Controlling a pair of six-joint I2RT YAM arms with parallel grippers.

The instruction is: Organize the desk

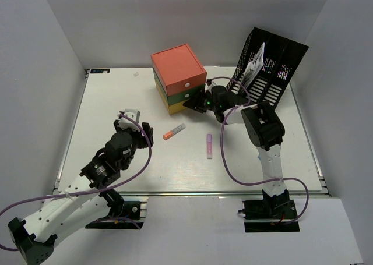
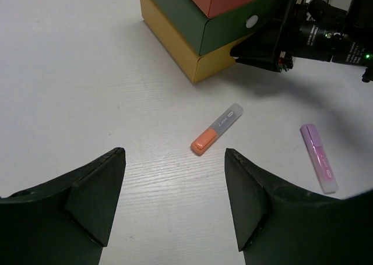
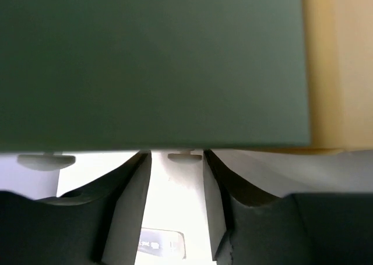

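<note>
Top external view showed the white worktop (image 1: pixel 116 102) filling the floor of a booth with grey-white walls (image 1: pixel 35 73), a metal rail (image 1: pixel 192 193) running along its near edge. At the back stood a drawer unit (image 1: pixel 178 73) stacked red over green over yellow, and to its right a black mesh file rack (image 1: pixel 274 73) held some papers (image 1: pixel 254 64). An orange highlighter (image 1: pixel 173 131) and a purple highlighter (image 1: pixel 208 145) lay near each other on the bare middle of the surface. The left pincer (image 1: pixel 139 125) hung left of the orange one. The right pincer (image 1: pixel 195 103) was up against the front of the drawers.

Left wrist view gave what the overhead could not. The left jaws stood wide apart with nothing between them, and the orange highlighter lay just beyond the gap.

Right wrist view was filled across its upper part by the green drawer's side (image 3: pixel 151 67), blurred by closeness, with a strip of yellow (image 3: pixel 341 67) at the right edge. The right jaws were apart, with a small pale knob (image 3: pixel 185 156) at the gap between the tips. Whether they touched it could not be told.
</note>
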